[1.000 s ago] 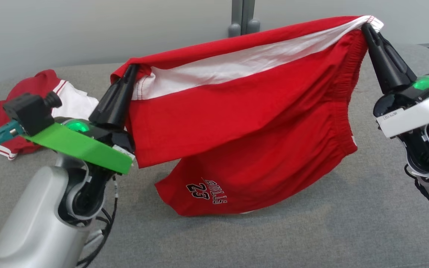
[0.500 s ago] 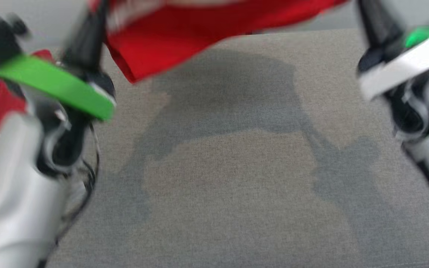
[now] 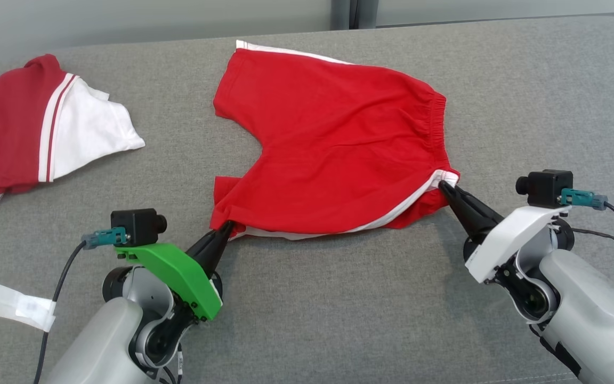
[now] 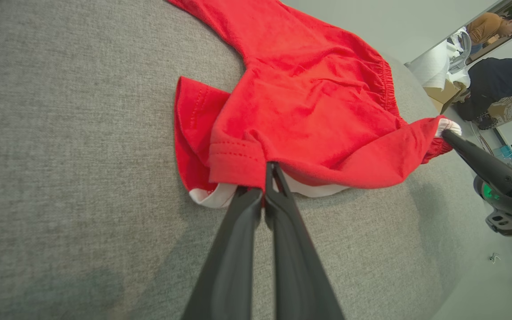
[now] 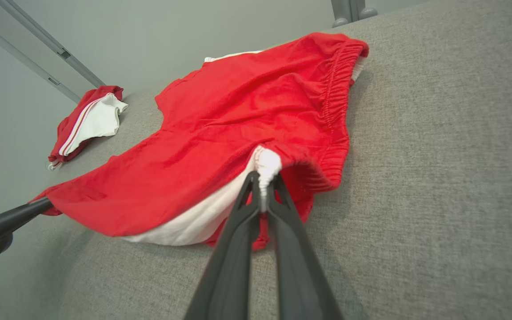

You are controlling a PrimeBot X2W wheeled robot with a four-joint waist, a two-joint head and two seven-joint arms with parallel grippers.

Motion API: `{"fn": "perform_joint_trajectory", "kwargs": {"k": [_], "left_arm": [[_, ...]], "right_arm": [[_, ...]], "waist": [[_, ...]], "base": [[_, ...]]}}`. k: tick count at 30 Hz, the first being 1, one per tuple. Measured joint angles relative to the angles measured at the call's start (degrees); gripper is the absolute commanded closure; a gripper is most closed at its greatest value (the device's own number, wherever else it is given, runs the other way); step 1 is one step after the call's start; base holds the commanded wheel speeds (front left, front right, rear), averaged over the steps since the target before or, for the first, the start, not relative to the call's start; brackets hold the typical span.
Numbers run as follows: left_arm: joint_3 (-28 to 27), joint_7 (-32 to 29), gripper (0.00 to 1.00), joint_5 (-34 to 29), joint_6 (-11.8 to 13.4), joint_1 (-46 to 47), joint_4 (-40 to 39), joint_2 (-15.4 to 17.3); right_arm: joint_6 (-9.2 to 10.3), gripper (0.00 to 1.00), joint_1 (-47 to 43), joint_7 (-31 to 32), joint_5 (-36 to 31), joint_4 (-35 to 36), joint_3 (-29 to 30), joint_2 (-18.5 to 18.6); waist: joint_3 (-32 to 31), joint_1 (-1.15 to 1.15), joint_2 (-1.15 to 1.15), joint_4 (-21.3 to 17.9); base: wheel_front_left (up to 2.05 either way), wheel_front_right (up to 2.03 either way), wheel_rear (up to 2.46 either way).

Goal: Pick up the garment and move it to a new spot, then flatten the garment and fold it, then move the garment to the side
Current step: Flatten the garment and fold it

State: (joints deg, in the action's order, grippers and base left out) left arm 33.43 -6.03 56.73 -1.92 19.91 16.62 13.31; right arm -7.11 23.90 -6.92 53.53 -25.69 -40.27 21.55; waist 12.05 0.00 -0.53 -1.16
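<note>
Now the red shorts (image 3: 333, 144), airborne a second ago, lie spread on the grey surface (image 3: 339, 309), with the left end effector (image 3: 227, 226) and right end effector (image 3: 442, 185) both clenched on their near corners, seemingly ready for folding.

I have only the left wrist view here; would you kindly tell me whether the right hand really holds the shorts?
Observer: Yes; the right wrist view shows the right hand shut on the white stripe at the waistband corner of the red shorts.
Operator: Thank you. Is anything else on the table?
Observer: A second garment, dark red and white, lies on the grey table, far left, apart from the shorts.
Operator: And how do the shorts lie further out?
Observer: The far leg lies flat, with white trim along its outer side.
</note>
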Motion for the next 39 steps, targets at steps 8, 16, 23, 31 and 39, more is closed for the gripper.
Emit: {"fn": "perform_joint_trajectory", "kwargs": {"k": [8, 16, 23, 31, 39], "left_arm": [[1.80, -0.51, 1.00, -0.51, -2.64, -0.20, -0.99, 0.96], [3.76, -5.24, 1.00, -0.42, -3.20, -2.78, -4.61, 4.86], [3.61, -9.94, 1.00, 1.91, -3.64, -2.30, -9.95, 7.82], [2.41, -10.23, 1.00, 4.46, -3.63, -2.33, -12.38, 7.05], [2.23, -8.27, 1.00, 3.34, -2.11, -2.64, -7.98, 4.81]], "right_arm": [[0.00, 1.00, -0.83, -2.96, 1.91, 3.98, -2.87, 1.30], [0.00, 1.00, -5.69, -4.67, 6.73, 4.25, -0.83, 4.20], [0.00, 1.00, -5.98, -3.85, 8.77, 7.77, -2.57, 7.33], [-0.01, 1.00, -8.23, -1.01, 8.95, 7.94, -6.42, 10.22], [-0.01, 1.00, -8.33, -0.65, 5.71, 6.17, -9.04, 11.74]], "waist": [[-1.94, 0.00, 0.00, -0.30], [-4.42, 0.00, 0.00, 0.13], [-5.78, 0.00, 0.00, 0.45], [-5.39, 0.00, 0.00, -0.31], [-4.33, 0.00, 0.00, -0.75]], "base": [[0.00, 0.00, 0.00], [0.00, 0.00, 0.00], [0.00, 0.00, 0.00], [0.00, 0.00, 0.00], [0.00, 0.00, 0.00]]}}
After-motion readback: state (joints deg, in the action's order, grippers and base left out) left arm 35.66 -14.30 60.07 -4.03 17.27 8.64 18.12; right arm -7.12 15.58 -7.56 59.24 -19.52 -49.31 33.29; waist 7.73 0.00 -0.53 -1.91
